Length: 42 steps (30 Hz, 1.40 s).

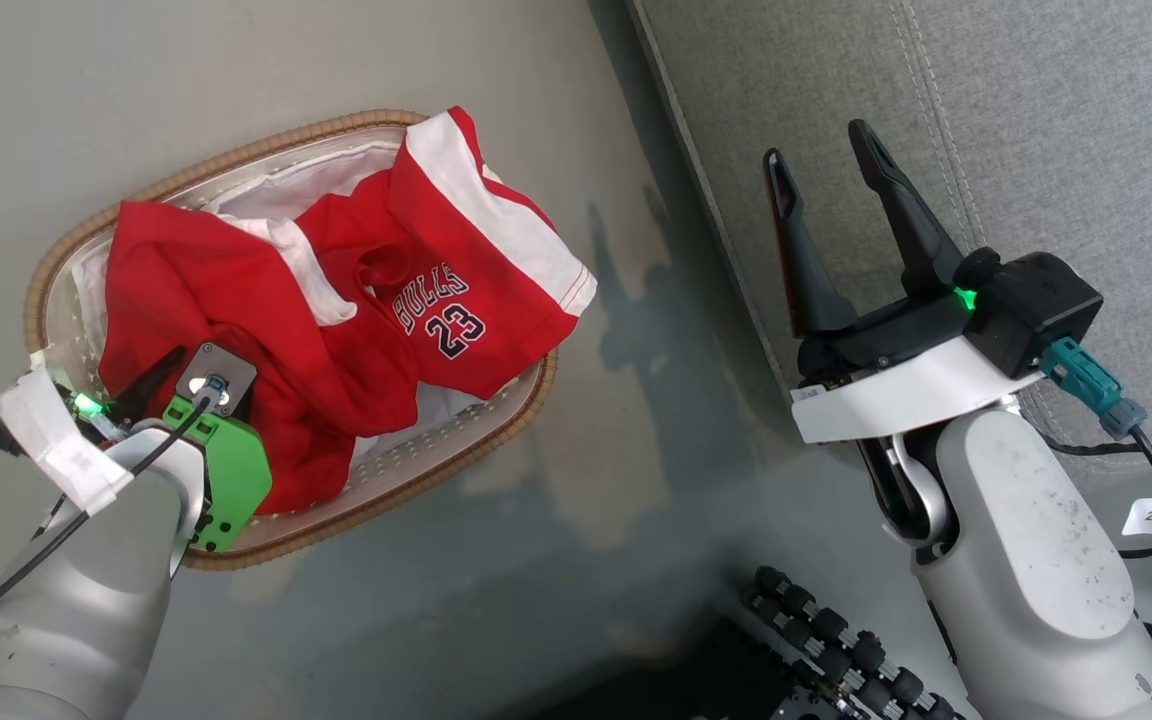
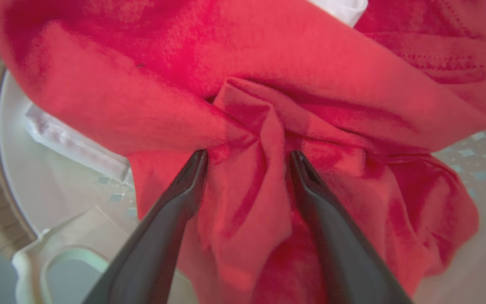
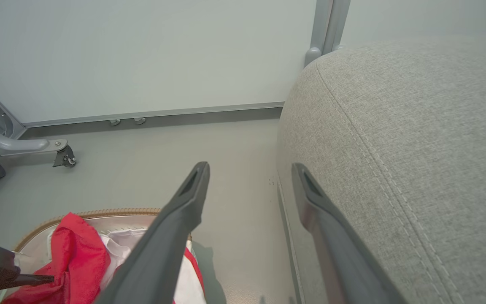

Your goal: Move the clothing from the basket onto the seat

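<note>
nearest the head camera, the left arm (image 1: pixel 66 600) reaches into the basket (image 1: pixel 456 425). there the left gripper (image 1: pixel 161 375) is at the clothing (image 1: pixel 336 300), one finger plain over the red cloth, the other hidden by the gripper's own body. the clothing lies heaped inside the basket, and the "bulls 23" piece drapes over the basket's rim on the side toward the seat (image 1: pixel 1036 120). the right gripper (image 1: pixel 818 150) hangs well apart from the basket, over the seat's edge, fingers spread and empty.

seen from the left wrist, the left gripper (image 2: pixel 247 158) is spread, tips pressed into the clothing (image 2: pixel 310 63). a raised fold of red cloth stands between the tips, not squeezed. the basket (image 2: pixel 57 202) shows its white wall just beside that cloth.

seen from the right wrist, the right gripper (image 3: pixel 247 169) stands spread with nothing between its fingers. the basket (image 3: pixel 99 211) sits on the floor (image 3: pixel 163 160), apart from the fingertips, with the clothing (image 3: pixel 74 245) inside it. the seat (image 3: pixel 395 126) rises across a strip of floor from the basket.
</note>
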{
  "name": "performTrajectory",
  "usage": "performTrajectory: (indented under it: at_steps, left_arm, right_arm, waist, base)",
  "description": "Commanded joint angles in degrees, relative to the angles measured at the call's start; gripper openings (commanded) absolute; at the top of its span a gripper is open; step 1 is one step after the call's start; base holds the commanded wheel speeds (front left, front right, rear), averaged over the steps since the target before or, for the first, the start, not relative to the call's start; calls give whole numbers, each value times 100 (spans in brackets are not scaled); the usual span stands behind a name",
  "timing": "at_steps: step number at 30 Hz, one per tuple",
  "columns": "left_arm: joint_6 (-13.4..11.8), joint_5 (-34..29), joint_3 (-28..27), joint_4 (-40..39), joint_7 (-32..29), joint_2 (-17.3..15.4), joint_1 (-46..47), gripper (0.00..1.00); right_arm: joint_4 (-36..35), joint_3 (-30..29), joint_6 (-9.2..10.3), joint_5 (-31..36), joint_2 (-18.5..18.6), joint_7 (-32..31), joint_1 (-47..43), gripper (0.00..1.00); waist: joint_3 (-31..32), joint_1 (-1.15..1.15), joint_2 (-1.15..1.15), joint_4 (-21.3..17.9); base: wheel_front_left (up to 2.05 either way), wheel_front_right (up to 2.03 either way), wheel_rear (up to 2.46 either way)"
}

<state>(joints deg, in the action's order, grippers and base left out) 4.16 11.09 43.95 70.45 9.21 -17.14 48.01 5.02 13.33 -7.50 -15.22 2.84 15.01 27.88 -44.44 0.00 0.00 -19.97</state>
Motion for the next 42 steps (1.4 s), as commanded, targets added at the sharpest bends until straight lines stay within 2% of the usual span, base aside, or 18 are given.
performTrajectory:
  at_steps: [1,7,8,10,19,29,42]
  left_arm:
    - [25,-42,53,42,-54,-1,123,100]
    - [73,-318,400,175,-374,-33,208,100]
    - [80,-337,437,190,-393,-44,208,76]
    - [84,-269,434,201,-342,-49,197,0]
    - [24,111,187,189,206,138,-57,0]
    - [76,575,-123,-28,588,496,-472,0]
    - [137,930,-779,-1542,594,714,-1484,0]
  right_arm:
    - [-21,19,2,-56,15,26,16,100]
    - [-29,119,2,-157,15,26,-12,100]
    - [-11,128,2,-171,17,26,-24,100]
    - [13,141,2,-180,15,26,-43,100]
    - [267,101,2,-36,17,26,-165,100]
    - [601,-26,2,234,18,26,-440,100]
    - [974,-268,2,489,23,26,-1006,100]
  waist:
    - [-32,0,0,-27]
    - [-54,0,0,-108]
    - [-47,0,0,-124]
    - [-22,0,0,-140]
    - [384,0,0,-23]
    - [1313,0,0,374]
    - [2419,0,0,1046]
  base:
    - [0,0,0]
    - [0,0,0]
    - [0,0,0]
    - [0,0,0]
    - [0,0,0]
    - [0,0,0]
    - [0,0,0]
